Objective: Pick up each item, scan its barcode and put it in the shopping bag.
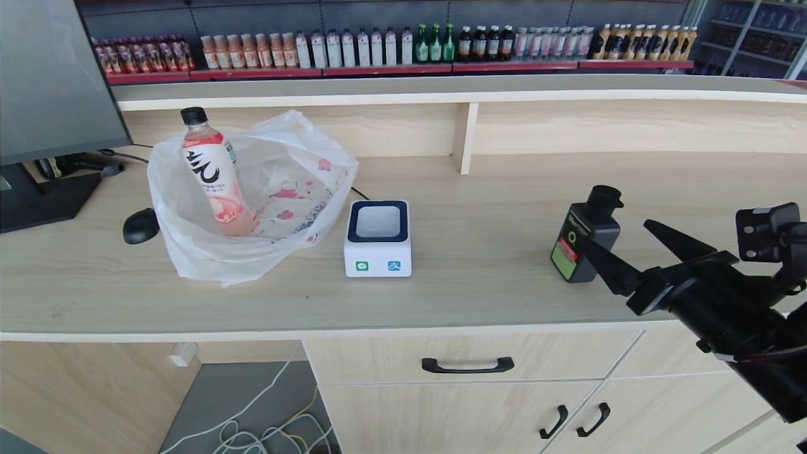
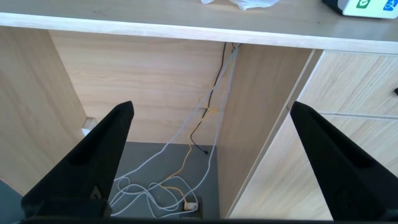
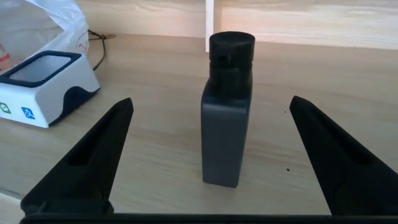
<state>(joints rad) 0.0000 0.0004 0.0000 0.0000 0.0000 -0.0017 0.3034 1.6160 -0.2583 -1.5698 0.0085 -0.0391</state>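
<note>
A dark grey square bottle (image 1: 583, 236) with a black cap stands upright on the right of the wooden counter (image 1: 479, 252). My right gripper (image 1: 637, 252) is open just to its right, fingers pointing at it; the same bottle (image 3: 227, 121) stands between and beyond those fingers, apart from them. A pink drink bottle (image 1: 211, 173) stands inside the white shopping bag (image 1: 252, 195) at the left. The white barcode scanner (image 1: 377, 238) sits mid-counter beside the bag, and the scanner (image 3: 43, 87) shows again to one side of the grey bottle. My left gripper (image 2: 211, 168) hangs open below the counter edge, empty.
A black monitor (image 1: 53, 82) and a mouse (image 1: 140, 226) sit at the counter's left end. A raised back ledge with a divider (image 1: 465, 135) runs behind. Drawers with black handles (image 1: 468, 364) lie below; loose cables (image 2: 180, 180) lie on the floor under the counter.
</note>
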